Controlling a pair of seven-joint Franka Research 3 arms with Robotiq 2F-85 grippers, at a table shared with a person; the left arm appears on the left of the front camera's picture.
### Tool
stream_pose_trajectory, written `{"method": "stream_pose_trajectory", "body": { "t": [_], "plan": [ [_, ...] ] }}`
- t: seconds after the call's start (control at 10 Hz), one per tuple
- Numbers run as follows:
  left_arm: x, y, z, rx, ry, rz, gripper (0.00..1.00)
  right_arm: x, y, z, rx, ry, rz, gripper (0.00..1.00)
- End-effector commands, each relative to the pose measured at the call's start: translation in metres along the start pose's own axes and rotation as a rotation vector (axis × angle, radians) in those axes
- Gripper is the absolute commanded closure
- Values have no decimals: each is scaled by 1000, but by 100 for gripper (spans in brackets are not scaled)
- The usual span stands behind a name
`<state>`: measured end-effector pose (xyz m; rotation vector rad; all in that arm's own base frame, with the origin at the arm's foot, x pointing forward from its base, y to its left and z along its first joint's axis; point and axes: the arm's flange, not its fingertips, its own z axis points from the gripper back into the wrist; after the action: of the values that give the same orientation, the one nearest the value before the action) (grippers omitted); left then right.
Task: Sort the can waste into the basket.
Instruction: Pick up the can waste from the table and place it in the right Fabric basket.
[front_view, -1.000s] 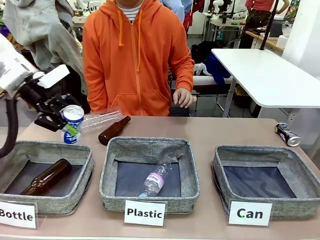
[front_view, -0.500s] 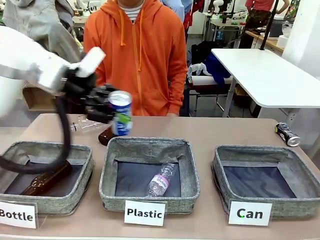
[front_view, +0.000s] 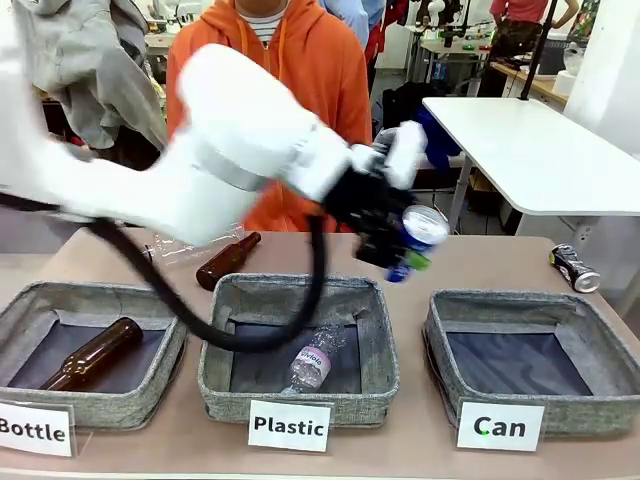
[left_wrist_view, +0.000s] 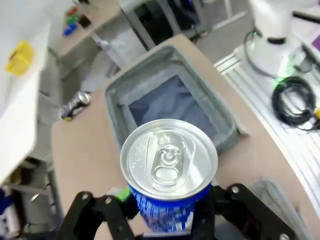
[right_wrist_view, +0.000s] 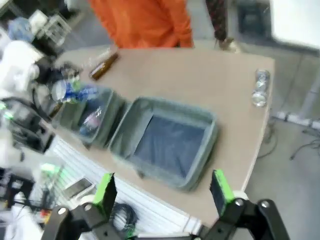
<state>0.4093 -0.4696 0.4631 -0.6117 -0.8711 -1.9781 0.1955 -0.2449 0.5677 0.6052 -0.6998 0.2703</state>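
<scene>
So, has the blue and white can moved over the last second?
Yes. The left gripper has carried the can rightward, from behind the Bottle basket to the gap between the Plastic basket and Can basket.

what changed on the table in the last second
The left gripper, shut on the blue and white can, carried it rightward from the far side of the Bottle basket, past the Plastic basket, to about the gap before the Can basket. The dark can on the table, the brown bottle and the plastic bottle in their baskets lie as before.
</scene>
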Motion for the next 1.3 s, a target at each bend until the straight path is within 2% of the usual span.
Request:
{"method": "stream_pose_trajectory", "body": {
  "t": [0.0,0.1,0.2,0.3,0.4,0.5,0.8,0.9,1.0,1.1,1.2],
  "plan": [
    [17,45,-83,-78,38,0,66,-16,-3,16,49,105,-12,0],
    [35,50,-124,-63,39,-48,66,-22,-9,14,-43,49,-64,0],
    [51,54,-154,-38,61,-74,66,-12,4,7,44,50,-19,0],
    [62,60,-170,-33,71,-68,66,-12,4,7,44,50,-19,0],
    [67,64,-172,-34,80,-62,66,-12,4,7,44,50,-19,0],
    [41,26,-167,-49,53,-74,66,-12,4,7,44,50,-19,0],
    [41,26,-167,-49,53,-74,66,-12,4,7,44,50,-19,0],
    [44,36,-179,-43,75,-64,66,-12,4,7,44,50,-19,0],
    [43,34,-180,-87,76,-82,66,-12,4,7,44,50,-19,0],
    [45,30,-181,-90,69,-82,6,-12,4,7,44,50,-19,0],
    [48,28,-181,-91,83,-67,6,-12,4,7,44,50,-19,0]
  ]
}}
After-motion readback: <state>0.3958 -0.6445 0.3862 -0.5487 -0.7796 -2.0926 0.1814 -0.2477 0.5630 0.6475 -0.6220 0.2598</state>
